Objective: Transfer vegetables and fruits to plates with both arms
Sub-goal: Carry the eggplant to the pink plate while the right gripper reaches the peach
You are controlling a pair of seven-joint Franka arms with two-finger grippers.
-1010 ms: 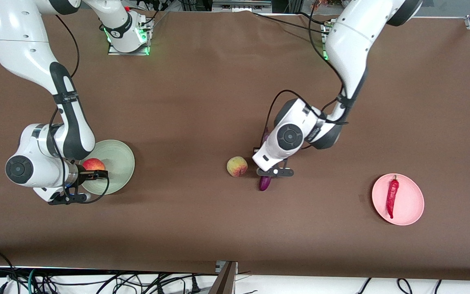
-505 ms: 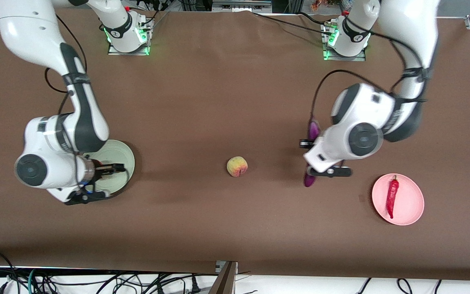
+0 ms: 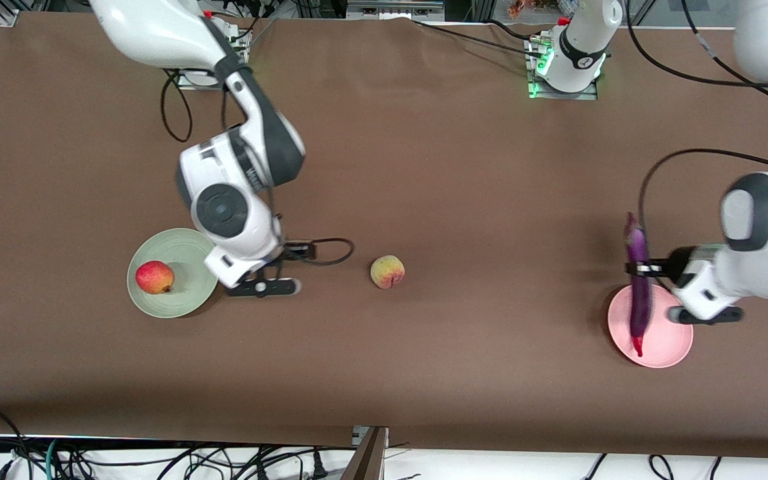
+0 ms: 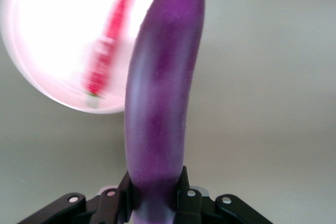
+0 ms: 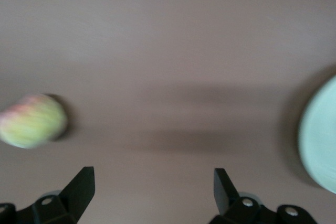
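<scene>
My left gripper [image 3: 645,269] is shut on the purple eggplant [image 3: 638,280] and holds it in the air over the pink plate [image 3: 667,343]. The red chili [image 3: 638,348] lies on that plate, mostly hidden under the eggplant. The left wrist view shows the eggplant [image 4: 160,119] between my left gripper's [image 4: 156,192] jaws, with the plate [image 4: 47,30] and chili [image 4: 107,51] below. My right gripper [image 3: 303,251] is open and empty, over the table between the green plate [image 3: 181,253] and the peach [image 3: 387,272]. The red fruit [image 3: 154,277] sits on the green plate. The right wrist view shows my right gripper [image 5: 154,182], the peach [image 5: 31,120] and the green plate [image 5: 323,140].
Brown table cover [image 3: 424,167] with both arm bases along the edge farthest from the front camera. Cables hang along the edge nearest that camera.
My right gripper let go of the red fruit on the green plate and moved toward the peach. My left gripper lifted the eggplant and carried it over the pink plate.
</scene>
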